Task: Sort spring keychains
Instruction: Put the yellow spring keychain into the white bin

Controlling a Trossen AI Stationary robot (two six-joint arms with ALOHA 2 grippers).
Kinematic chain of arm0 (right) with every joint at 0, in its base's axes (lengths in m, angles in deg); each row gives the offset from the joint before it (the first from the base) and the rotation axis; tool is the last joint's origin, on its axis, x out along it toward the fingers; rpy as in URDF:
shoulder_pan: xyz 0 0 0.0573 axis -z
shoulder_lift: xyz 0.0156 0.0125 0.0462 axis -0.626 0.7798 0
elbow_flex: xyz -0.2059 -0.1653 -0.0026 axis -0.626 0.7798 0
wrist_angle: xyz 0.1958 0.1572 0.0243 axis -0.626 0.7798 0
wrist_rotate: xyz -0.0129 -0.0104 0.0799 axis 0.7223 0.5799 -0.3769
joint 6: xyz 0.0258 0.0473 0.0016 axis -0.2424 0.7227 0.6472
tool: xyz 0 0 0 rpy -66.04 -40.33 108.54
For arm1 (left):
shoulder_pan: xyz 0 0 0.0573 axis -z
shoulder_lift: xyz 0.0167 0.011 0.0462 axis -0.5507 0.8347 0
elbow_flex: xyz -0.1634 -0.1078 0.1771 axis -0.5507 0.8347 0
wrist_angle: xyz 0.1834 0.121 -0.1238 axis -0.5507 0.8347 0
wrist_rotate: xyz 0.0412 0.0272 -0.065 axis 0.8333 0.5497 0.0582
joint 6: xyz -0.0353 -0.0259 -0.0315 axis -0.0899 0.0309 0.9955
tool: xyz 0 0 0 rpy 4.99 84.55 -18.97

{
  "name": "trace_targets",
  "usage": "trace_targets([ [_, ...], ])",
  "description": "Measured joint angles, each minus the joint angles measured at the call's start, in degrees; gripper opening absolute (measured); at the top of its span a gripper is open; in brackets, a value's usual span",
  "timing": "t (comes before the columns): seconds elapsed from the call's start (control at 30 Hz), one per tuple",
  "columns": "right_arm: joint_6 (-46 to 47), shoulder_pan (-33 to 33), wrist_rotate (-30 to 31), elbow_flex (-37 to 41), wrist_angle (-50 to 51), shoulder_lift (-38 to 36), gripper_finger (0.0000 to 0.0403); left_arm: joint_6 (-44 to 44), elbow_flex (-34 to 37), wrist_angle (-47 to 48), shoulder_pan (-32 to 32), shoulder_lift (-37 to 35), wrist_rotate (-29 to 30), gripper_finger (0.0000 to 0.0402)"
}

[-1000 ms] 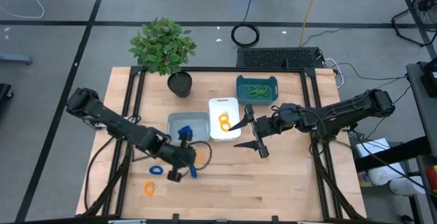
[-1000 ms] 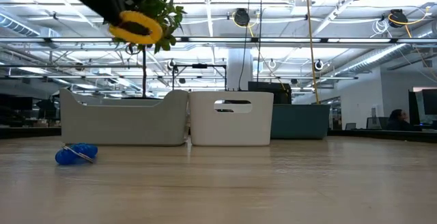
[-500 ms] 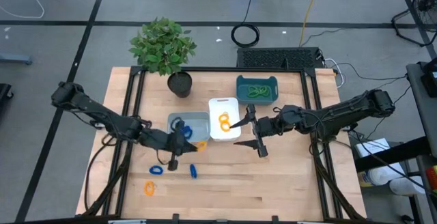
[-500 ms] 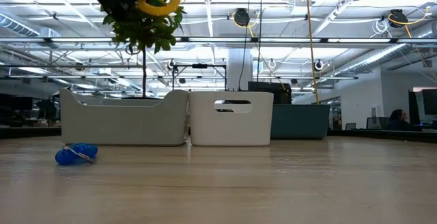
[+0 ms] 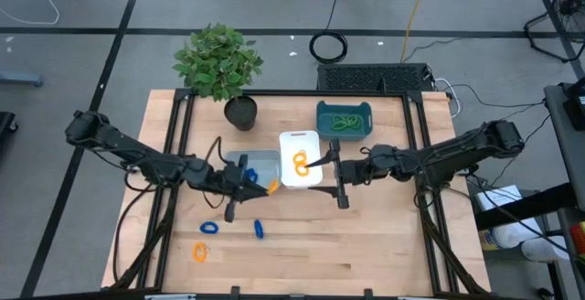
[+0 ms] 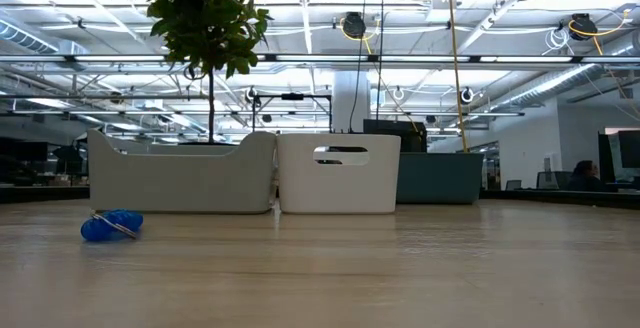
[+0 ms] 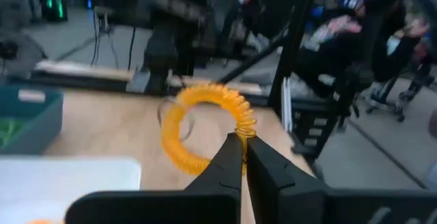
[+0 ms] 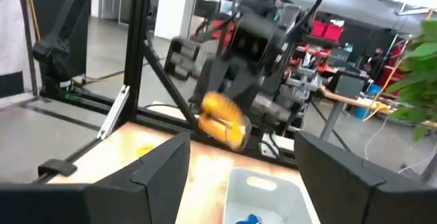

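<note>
The left gripper [image 5: 265, 188] was clamped shut on one orange spring keychain [image 7: 205, 130], pinched at the fingertips and held in the air just beside the near right corner of the grey tray [image 5: 253, 170], close to the white tray [image 5: 301, 158]. The right gripper [image 5: 331, 174] stood with its fingers spread wide and nothing between them, just right of the white tray. Three trays were counted: the grey one held blue keychains [image 5: 239, 171], their number not discernible; the white one held two orange loops [image 5: 300, 162]; the teal tray [image 5: 345, 120] held green coils [image 5: 347, 122], tangled and not countable. On the table [image 5: 384, 245] lay three loose keychains: two blue [image 5: 208, 229], [image 5: 259, 230] and one orange [image 5: 199, 253]. Compared with one second earlier, the left gripper had travelled from near the loose blue pieces toward the trays and had risen out of the top of the low view, where the orange loop was previously seen. The right gripper had shifted only slightly. In the low view only one blue keychain [image 6: 111, 225] was visible; the trays' contents were hidden behind their walls.
</note>
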Motion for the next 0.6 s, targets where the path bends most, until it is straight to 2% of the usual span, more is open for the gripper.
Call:
trace_targets([
  [0.2,-0.69,-0.02,-0.02,0.05,-4.35,2.88,0.0251,-1.45,-0.01,-2.43,-0.90,0.00,-1.10,0.0004],
  [0.6,-1.84,0.02,0.03,0.02,-5.99,2.83,0.0251,-0.40,-0.05,-5.06,-3.99,0.37,-1.19,0.0004],
])
